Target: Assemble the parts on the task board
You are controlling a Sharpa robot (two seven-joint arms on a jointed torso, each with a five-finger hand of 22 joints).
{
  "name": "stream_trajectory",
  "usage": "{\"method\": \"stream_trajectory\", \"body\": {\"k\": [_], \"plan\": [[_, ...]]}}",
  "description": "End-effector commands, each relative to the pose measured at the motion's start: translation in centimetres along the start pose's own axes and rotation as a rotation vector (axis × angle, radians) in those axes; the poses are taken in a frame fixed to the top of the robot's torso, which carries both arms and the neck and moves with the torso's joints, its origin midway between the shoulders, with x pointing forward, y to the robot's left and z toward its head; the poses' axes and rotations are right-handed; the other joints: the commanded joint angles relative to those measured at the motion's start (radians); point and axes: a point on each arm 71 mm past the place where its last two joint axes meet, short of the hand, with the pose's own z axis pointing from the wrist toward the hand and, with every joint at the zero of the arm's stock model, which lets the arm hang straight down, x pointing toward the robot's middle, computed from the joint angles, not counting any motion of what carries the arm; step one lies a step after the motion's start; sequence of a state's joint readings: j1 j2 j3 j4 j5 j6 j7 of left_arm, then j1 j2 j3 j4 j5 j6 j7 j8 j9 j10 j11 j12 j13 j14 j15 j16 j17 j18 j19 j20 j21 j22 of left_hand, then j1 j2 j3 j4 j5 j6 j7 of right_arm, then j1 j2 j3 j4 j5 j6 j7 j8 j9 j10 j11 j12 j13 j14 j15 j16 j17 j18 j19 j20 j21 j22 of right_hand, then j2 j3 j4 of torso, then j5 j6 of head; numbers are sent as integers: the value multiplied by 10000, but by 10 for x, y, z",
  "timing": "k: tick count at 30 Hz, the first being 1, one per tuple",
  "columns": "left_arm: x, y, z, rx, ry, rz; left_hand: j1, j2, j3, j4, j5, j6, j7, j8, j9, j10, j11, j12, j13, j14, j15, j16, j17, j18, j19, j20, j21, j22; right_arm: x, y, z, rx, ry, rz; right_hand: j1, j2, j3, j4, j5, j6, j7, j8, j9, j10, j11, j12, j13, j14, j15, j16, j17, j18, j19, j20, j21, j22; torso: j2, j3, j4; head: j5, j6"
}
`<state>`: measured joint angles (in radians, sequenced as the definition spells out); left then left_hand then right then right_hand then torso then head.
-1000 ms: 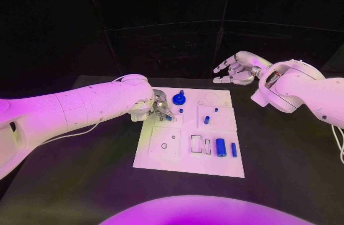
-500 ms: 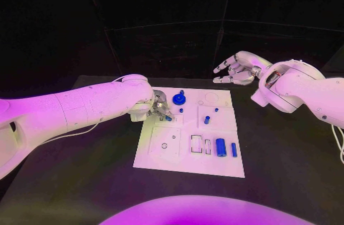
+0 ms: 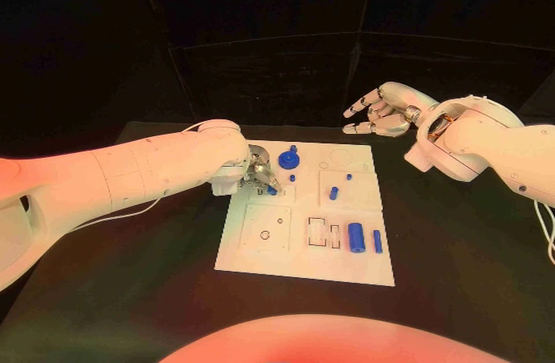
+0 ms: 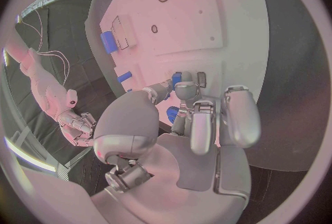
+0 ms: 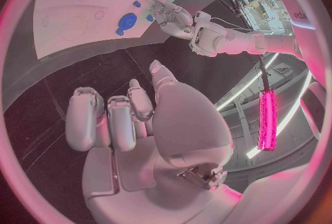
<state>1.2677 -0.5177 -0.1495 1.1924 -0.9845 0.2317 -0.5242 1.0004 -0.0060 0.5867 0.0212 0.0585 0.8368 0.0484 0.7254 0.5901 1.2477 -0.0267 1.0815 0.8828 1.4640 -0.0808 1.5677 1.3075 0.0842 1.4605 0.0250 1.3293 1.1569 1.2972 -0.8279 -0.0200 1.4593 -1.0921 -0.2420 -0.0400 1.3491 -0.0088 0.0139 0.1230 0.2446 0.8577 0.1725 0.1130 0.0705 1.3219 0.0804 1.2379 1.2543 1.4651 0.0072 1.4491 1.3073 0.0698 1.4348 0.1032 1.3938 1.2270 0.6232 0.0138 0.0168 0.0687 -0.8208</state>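
The left hand (image 3: 257, 175) is down on the task board (image 3: 277, 251), at the board's far corner on the robot's left side. In the left wrist view its fingers (image 4: 197, 119) curl together over the white surface, with a small blue part (image 4: 172, 114) right at the fingertips and a second small blue piece (image 4: 176, 78) just beyond them. Whether the fingers actually pinch the nearer part cannot be told, since they cover most of it.

Close beside that hand, toward the board's far edge, stands a round blue knob (image 3: 289, 159) with a short stem. A little further across the board toward the robot's right lie a small blue peg (image 3: 333, 193) and a tiny blue piece (image 3: 348, 177). Near the board's near edge on that side, a blue cylinder (image 3: 356, 238) lies just beside a slimmer blue bar (image 3: 377, 241), next to rectangular recesses (image 3: 317, 231) in the plate.

The right hand (image 3: 382, 110) hangs in the air past the board's far right corner, well apart from it, fingers spread and holding nothing; the right wrist view shows its fingers (image 5: 110, 119) loosely bent over the black worktop (image 3: 139, 283).
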Motion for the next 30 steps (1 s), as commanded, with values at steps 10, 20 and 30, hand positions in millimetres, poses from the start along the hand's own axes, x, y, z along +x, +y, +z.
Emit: {"method": "stream_trajectory", "body": {"k": [10, 20, 30], "plan": [[3, -1, 2, -80, 350, 295, -606, -34, -209, 54, 17, 232, -117, 215, 65, 205, -78, 238, 152, 1068, -155, 31, 2633, -77, 40, -126, 23, 121, 0, 2, 1, -115, 83, -39, 83, 86, -69, 19, 239, 68, -18, 69, -4, -89, -5, -29, -12, 582, -91, -61, 629, 2, -57, -21, -73, -19, -2, -2, 1, -32, -39], [1, -1, 3, -109, 350, 297, -760, 270, -233, 287, 30, 301, -155, 246, 45, 246, -112, 283, 158, 1068, -184, 31, 2633, -91, 68, -158, 60, 199, 1, 2, 2, -135, 124, -39, 70, 76, -95, 37, 278, 65, -18, 75, -5, -78, -4, -15, -2, 586, -92, -61, 633, -1, -50, -23, -69, -10, -4, -7, 4, -36, -47], [-1, -1, 5, -162, 307, 276, -995, 537, -166, 562, 36, 340, -165, 241, 8, 284, -122, 335, 190, 1068, -195, 31, 2633, -100, 84, -173, 78, 246, 1, 3, 3, -150, 131, -38, 70, 76, -95, 37, 278, 65, -18, 75, -5, -78, -4, -15, -2, 586, -92, -61, 633, -1, -50, -23, -69, -10, 0, 0, 13, -33, -49]]}}
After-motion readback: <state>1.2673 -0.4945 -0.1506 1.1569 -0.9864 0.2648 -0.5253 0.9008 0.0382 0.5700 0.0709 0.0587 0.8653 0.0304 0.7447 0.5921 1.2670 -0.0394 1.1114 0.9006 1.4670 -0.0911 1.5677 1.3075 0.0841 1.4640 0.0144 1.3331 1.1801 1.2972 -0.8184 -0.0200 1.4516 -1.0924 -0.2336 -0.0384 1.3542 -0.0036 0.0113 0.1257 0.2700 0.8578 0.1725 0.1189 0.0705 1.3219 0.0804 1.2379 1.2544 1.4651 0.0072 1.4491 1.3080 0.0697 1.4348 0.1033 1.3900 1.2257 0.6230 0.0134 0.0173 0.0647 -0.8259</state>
